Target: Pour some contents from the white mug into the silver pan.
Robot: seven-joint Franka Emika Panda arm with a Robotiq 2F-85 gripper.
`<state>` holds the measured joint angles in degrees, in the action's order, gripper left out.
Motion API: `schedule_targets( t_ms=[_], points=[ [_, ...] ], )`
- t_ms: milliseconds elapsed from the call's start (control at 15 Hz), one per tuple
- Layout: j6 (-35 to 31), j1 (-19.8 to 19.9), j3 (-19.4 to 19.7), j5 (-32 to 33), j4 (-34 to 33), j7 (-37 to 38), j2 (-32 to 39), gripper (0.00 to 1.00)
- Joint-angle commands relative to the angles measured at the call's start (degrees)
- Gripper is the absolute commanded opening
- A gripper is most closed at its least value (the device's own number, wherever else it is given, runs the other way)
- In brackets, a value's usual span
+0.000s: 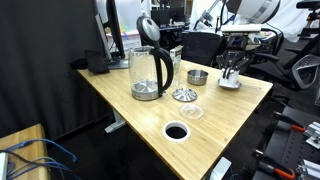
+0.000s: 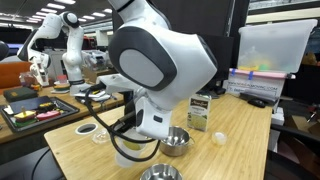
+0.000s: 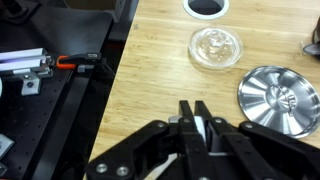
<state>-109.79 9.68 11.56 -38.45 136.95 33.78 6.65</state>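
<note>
My gripper (image 3: pixel 203 128) sits near the table's edge, its fingers nearly together on a thin white piece that looks like the wall of the white mug (image 3: pixel 203 131); most of the mug is hidden under the fingers. In an exterior view the gripper (image 1: pixel 232 72) hangs low over a small pale shallow round dish (image 1: pixel 230 84) at the far corner, which seems to be the silver pan. It is too small to tell whether they touch. In an exterior view the arm (image 2: pixel 160 60) partly hides the gripper, but the mug and the pan can be seen.
On the wooden table (image 1: pixel 150 110) stand a glass kettle (image 1: pixel 150 72), a ridged domed metal disc (image 1: pixel 184 95) (image 3: pixel 280 98), a darker metal tin (image 1: pixel 197 76) (image 2: pixel 176 142) and a clear glass dish (image 1: pixel 191 111) (image 3: pixel 216 46). A round cable hole (image 1: pixel 176 131) (image 3: pixel 205 7) is near the front edge.
</note>
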Motion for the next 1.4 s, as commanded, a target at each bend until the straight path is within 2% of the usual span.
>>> schedule_targets(
  t_ms=[0, 400, 467, 1000, 1067, 1333],
  points=[
    [5.56, 1.55, 0.55, -2.74, -2.78, -2.97, 2.61, 0.02],
    [13.95, 4.36, 2.61, -8.20, -6.15, -6.93, 6.63, 0.02],
    [10.20, 2.94, 2.68, -5.95, -4.35, -4.87, 4.96, 0.09],
    [12.14, 3.45, 3.08, -7.13, -5.40, -5.95, 6.20, 0.09],
    [13.55, 3.78, 3.04, -7.88, -5.76, -6.06, 6.57, 0.02],
    [22.47, 5.42, 3.35, -10.70, -8.65, -6.44, 9.08, 0.02]
  ],
)
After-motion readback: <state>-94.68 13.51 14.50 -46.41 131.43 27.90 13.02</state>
